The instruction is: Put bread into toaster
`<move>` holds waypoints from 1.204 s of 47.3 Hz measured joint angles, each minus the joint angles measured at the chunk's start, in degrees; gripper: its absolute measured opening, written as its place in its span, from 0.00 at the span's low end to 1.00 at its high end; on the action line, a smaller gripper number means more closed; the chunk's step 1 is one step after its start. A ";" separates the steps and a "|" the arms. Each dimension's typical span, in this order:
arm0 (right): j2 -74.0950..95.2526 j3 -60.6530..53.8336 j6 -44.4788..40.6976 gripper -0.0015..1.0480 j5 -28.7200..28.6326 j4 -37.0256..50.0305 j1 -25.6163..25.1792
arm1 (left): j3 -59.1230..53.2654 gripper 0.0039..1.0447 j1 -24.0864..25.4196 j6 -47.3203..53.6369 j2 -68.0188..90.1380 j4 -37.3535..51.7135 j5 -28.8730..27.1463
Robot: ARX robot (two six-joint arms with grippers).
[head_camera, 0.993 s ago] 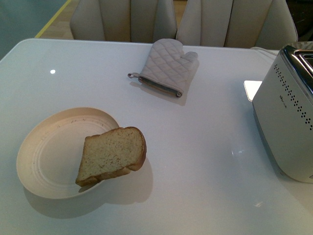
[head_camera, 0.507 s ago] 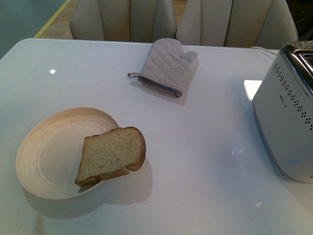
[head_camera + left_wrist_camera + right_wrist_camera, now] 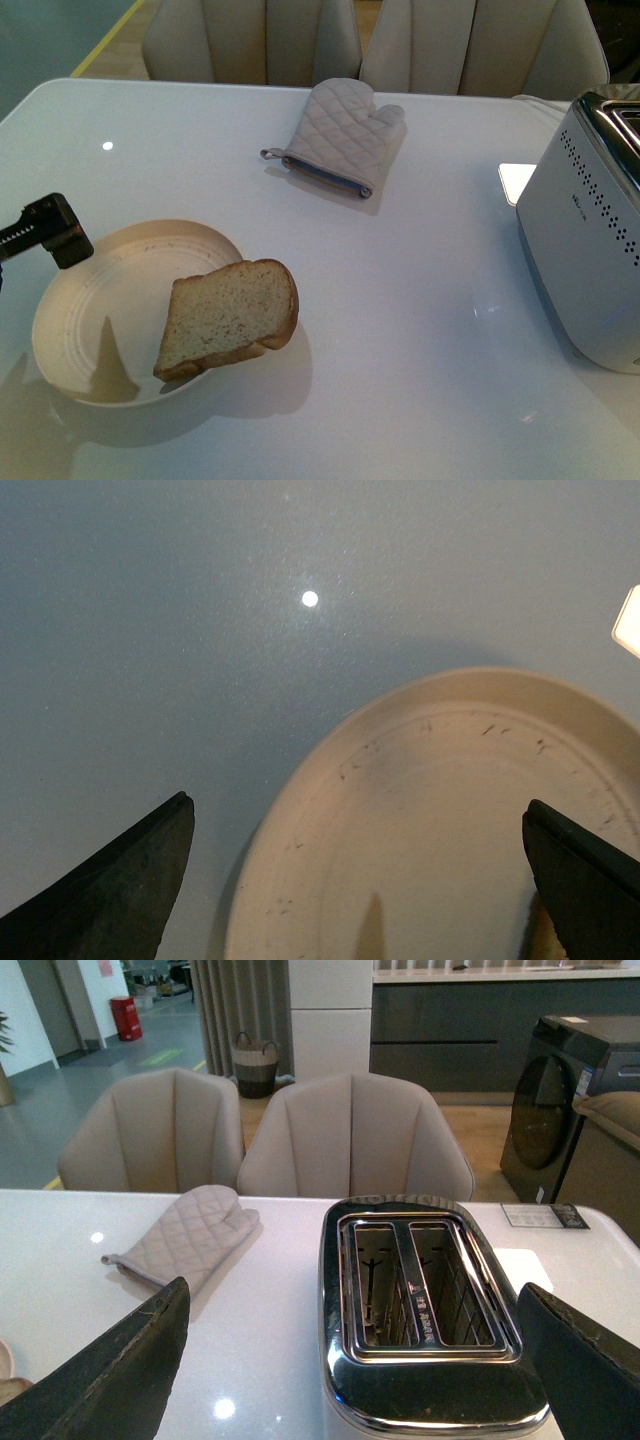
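Note:
A slice of tan bread (image 3: 228, 316) leans on the right rim of a round cream plate (image 3: 90, 300), half over the table. The silver-white toaster (image 3: 585, 260) stands at the table's right edge. My left gripper (image 3: 55, 235) pokes in from the left edge, above the plate's left rim and apart from the bread. In the left wrist view the left gripper (image 3: 360, 890) is open, with the bare plate (image 3: 440, 810) between its dark fingers (image 3: 110, 890). My right gripper (image 3: 350, 1370) is open in front of the toaster (image 3: 430, 1385), whose two slots are empty.
A quilted grey oven mitt (image 3: 340, 135) lies at the back middle of the white table (image 3: 420, 300). Two beige chairs (image 3: 350, 1135) stand behind the far edge. A bright light patch (image 3: 515, 182) sits left of the toaster.
My left gripper has come into the front view from the left edge and now casts a shadow on the plate. The bread, plate and toaster have not moved.

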 joint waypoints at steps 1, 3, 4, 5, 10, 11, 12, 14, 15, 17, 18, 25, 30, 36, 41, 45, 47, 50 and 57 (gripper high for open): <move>0.00 0.00 0.02 0.91 0.00 0.00 0.00 | 0.13 0.94 -0.02 0.20 0.39 0.11 0.04; 0.00 0.00 0.00 0.91 0.00 0.00 0.00 | 0.81 0.94 0.00 1.22 2.29 0.44 0.35; 0.00 0.00 0.02 0.91 0.02 0.00 0.00 | 1.07 0.94 0.00 1.64 2.99 0.48 0.46; 0.00 0.00 0.02 0.91 0.02 0.00 0.00 | 1.42 0.94 -0.02 2.25 4.00 0.57 0.52; 0.00 0.00 0.02 0.91 0.00 0.00 0.00 | 2.45 0.94 0.00 3.28 7.02 0.70 0.92; 0.00 0.00 0.00 0.91 0.00 0.00 0.00 | 2.60 0.94 0.00 3.30 7.41 0.74 0.96; 0.00 0.00 0.00 0.91 0.02 0.00 0.00 | 2.78 0.94 0.00 3.32 7.91 0.77 1.03; 0.00 0.00 0.00 0.91 0.02 0.00 0.00 | 2.99 0.93 -0.02 3.34 8.44 0.74 1.09; 0.00 0.00 0.02 0.91 0.00 0.00 0.00 | 3.08 0.89 -0.04 3.50 8.76 0.72 1.09; 0.00 0.00 0.00 0.91 0.02 0.00 0.00 | 3.23 0.83 -0.13 3.54 9.14 0.57 1.20; 0.00 0.00 0.00 0.91 0.02 0.00 0.00 | 3.30 0.81 -0.17 3.63 9.25 0.48 1.20; 0.00 0.00 0.00 0.91 0.02 0.00 0.00 | 3.52 0.62 -1.29 4.61 9.84 -0.50 1.01; 0.00 0.00 0.00 0.91 0.02 0.00 0.00 | 3.52 0.42 -3.19 4.94 10.34 -0.98 1.01; 0.00 0.00 0.02 0.91 0.02 0.00 0.00 | 3.52 0.18 -6.80 3.91 10.34 -1.25 1.01; 0.00 0.00 0.00 0.91 0.02 0.00 0.00 | 3.72 0.04 -9.70 1.55 10.34 -1.55 1.07; 0.00 0.00 0.02 0.91 0.00 0.00 0.00 | 4.50 0.03 -11.78 -0.57 10.34 -1.92 1.07; 0.00 0.00 0.00 0.91 0.02 0.00 0.00 | 4.98 0.03 -13.27 -1.77 10.36 -2.40 0.92; 0.00 0.00 0.00 0.91 0.02 0.00 0.00 | 5.88 0.03 -15.34 -3.58 10.38 -3.34 0.72; 0.00 0.00 0.00 0.91 0.02 0.00 0.00 | 7.69 0.03 -18.80 -6.27 10.99 -4.72 -0.09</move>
